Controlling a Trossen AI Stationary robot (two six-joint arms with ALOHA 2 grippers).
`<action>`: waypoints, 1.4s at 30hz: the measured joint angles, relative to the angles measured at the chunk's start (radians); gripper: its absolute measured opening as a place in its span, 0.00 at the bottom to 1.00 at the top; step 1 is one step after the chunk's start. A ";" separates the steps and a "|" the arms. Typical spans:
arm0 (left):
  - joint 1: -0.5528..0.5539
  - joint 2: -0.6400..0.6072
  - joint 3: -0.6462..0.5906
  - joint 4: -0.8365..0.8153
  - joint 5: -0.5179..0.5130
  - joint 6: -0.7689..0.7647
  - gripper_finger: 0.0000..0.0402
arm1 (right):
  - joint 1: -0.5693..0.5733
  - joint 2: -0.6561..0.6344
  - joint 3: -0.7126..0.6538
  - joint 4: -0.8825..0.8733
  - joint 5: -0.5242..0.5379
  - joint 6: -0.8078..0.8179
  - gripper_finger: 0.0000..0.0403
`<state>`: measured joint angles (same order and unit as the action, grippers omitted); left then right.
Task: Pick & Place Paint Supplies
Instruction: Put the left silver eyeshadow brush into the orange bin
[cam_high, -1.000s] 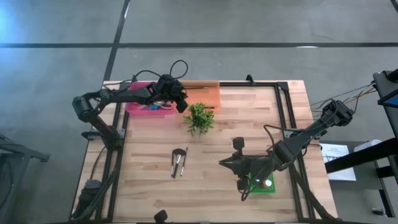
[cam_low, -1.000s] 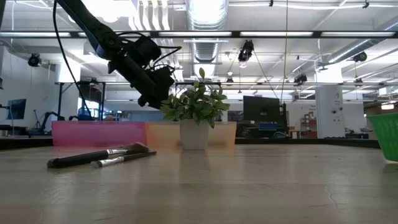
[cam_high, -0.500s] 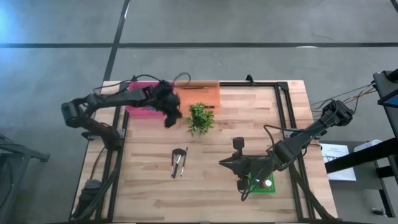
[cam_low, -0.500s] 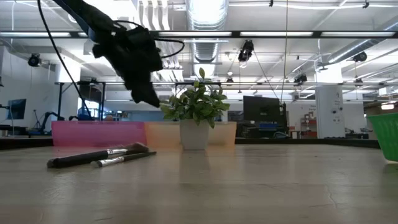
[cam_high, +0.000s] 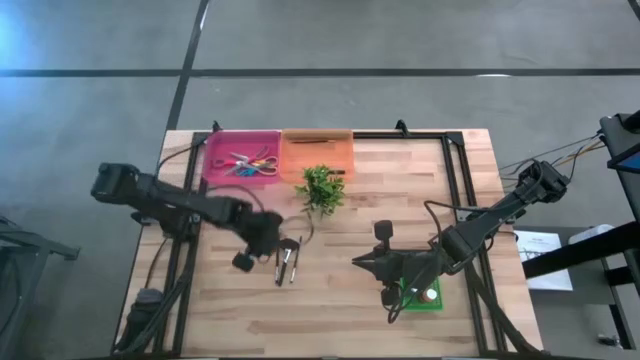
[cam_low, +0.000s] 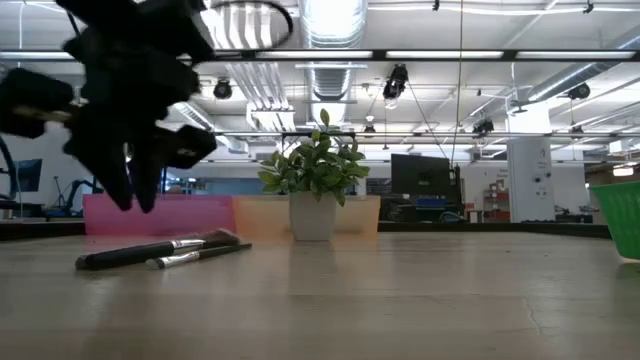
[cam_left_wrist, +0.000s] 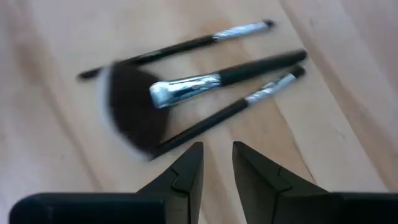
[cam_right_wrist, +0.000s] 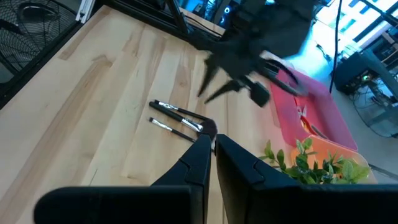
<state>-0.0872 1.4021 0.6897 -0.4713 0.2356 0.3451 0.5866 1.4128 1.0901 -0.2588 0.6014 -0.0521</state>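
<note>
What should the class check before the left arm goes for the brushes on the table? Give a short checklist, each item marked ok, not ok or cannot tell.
1. Left gripper is above the brushes: ok, it hangs just beside them in the high view.
2. Its fingers are parted enough for a handle: ok, a narrow gap shows between them.
3. Left gripper is empty: ok, nothing sits between the fingers.
4. Brushes lie free on the table: ok, three lie close together, nothing on top.
5. Pink bin has room: cannot tell, it already holds some items.
6. Right gripper is out of the way: ok, shut, waiting near the green bin.
</note>
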 joint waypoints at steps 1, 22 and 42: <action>-0.043 0.000 -0.003 0.008 -0.037 0.007 0.24 | 0.000 0.000 0.000 0.000 0.000 0.000 0.06; -0.289 0.111 -0.039 0.234 -0.236 -0.007 0.24 | 0.000 0.000 0.000 -0.006 0.000 0.008 0.06; -0.331 0.167 0.011 0.249 -0.254 0.020 0.24 | 0.000 0.000 0.000 -0.007 0.000 0.015 0.06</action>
<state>-0.4183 1.5696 0.7011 -0.2218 -0.0187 0.3648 0.5869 1.4128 1.0901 -0.2653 0.6010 -0.0368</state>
